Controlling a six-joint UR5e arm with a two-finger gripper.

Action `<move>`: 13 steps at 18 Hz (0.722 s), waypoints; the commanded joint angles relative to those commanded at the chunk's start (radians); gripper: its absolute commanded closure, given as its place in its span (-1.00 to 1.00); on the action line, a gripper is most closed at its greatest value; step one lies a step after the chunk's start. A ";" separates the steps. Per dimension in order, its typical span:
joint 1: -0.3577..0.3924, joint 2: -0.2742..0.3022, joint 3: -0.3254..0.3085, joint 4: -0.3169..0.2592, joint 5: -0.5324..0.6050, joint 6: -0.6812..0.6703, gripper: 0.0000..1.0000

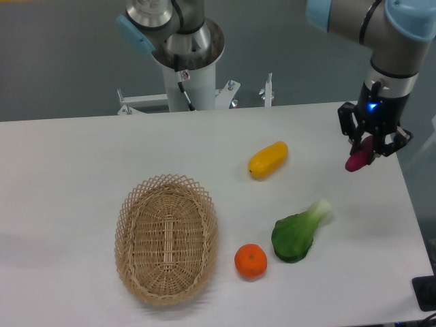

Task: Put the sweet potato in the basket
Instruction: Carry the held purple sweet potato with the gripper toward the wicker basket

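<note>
On the white table (68, 177), going left to right, sit the wicker basket (166, 238) with nothing in it, a round orange (251, 261) just right of it, a yellow-orange fruit (268, 159) farther back, and a leafy green vegetable (298, 233). At the far right the gripper (368, 146) is clamped on the sweet potato (358, 156), held above the table, well apart from the basket.

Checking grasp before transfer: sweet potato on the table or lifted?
Lifted. The sweet potato sits between the gripper fingers near the table's right edge, clear of the surface; the basket is empty.
</note>
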 joint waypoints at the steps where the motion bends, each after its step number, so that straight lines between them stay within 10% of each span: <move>1: -0.002 0.002 -0.002 0.000 0.000 -0.003 0.36; 13: -0.127 0.032 -0.060 0.009 -0.009 -0.222 0.36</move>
